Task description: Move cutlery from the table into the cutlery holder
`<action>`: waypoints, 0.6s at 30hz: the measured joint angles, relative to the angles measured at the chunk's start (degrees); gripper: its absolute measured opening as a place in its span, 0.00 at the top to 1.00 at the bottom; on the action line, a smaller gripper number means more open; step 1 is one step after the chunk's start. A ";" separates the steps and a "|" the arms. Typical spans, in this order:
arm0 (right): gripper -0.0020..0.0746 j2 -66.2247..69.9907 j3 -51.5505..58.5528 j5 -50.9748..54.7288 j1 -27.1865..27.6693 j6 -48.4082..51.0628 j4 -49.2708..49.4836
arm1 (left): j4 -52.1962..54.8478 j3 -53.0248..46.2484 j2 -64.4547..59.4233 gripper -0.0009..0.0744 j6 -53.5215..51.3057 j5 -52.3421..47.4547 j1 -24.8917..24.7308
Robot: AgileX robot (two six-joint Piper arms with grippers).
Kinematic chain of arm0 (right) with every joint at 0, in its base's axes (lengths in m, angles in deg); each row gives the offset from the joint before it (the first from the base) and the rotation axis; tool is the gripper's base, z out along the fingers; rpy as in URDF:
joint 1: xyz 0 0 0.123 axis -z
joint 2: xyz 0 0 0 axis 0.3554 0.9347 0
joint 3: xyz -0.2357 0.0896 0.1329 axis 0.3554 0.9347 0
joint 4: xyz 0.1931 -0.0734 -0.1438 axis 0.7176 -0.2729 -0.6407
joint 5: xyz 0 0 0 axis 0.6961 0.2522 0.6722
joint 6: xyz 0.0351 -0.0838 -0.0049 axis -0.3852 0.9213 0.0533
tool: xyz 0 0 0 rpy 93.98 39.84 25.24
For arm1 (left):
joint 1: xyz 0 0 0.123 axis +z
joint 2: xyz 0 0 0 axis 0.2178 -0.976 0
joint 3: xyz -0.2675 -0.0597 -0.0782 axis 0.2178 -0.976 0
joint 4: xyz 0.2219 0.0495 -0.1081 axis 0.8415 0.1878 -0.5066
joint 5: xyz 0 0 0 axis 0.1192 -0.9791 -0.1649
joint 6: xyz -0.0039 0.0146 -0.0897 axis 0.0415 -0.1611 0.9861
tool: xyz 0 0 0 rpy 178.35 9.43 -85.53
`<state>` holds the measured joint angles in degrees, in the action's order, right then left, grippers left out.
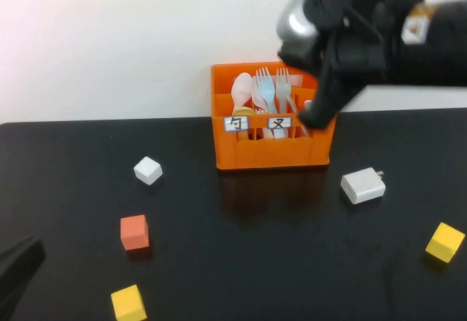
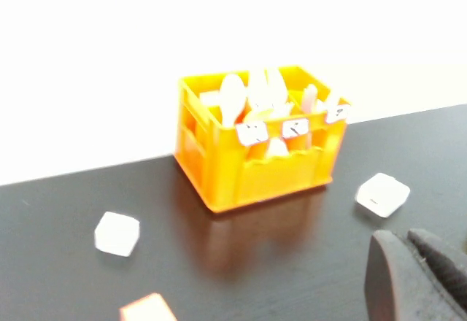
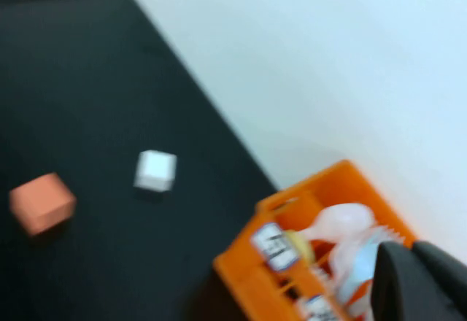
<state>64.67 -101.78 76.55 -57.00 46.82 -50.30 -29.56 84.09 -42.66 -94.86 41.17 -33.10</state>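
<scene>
Orange plastic, bright and boxy, marks the cutlery holder [image 1: 271, 146], a crate with inner compartments and small white labelled tags on its front. It stands upright at the far edge of the matte black worktop [image 1: 241, 255], close to the pale wall. A pale pink plastic spoon [image 1: 241, 90] and a light blue plastic fork [image 1: 265, 87] stand upright inside it, handles down, with white forks [image 1: 282, 86] just beside them (which compartment each sits in I cannot tell).

Above the crate's right rear corner hangs the right gripper [image 1: 315, 119], its black body reaching in from the upper right, its tip well above the rim, jaws closed together with nothing visibly between them. The left gripper [image 2: 419, 277] hangs high over the near left corner of the worktop, well apart from the crate; its dark jaws are pressed together and empty.

Scattered on the worktop are a small white cube [image 1: 148, 170] left of the crate, a small orange-red cube [image 1: 134, 232] nearer the camera, a yellow cube [image 1: 128, 303] at the near edge, a white plug adapter [image 1: 363, 185] right of the crate, and another yellow cube [image 1: 445, 241] at the far right.
</scene>
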 joint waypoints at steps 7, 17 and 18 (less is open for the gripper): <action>0.97 -12.38 15.75 -1.00 -3.04 0.09 0.10 | 2.29 -6.12 9.22 0.99 0.74 0.96 0.00; 0.97 -33.74 39.56 -3.30 -3.16 -0.11 0.82 | 3.26 -9.38 14.74 0.99 1.25 0.24 0.00; 0.97 -35.70 41.52 -3.30 -3.16 -0.11 0.91 | 3.26 -9.38 14.74 0.99 1.25 0.24 0.00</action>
<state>28.98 -60.26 73.26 -60.16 46.70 -49.39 -26.30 74.71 -27.92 -93.61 41.41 -33.10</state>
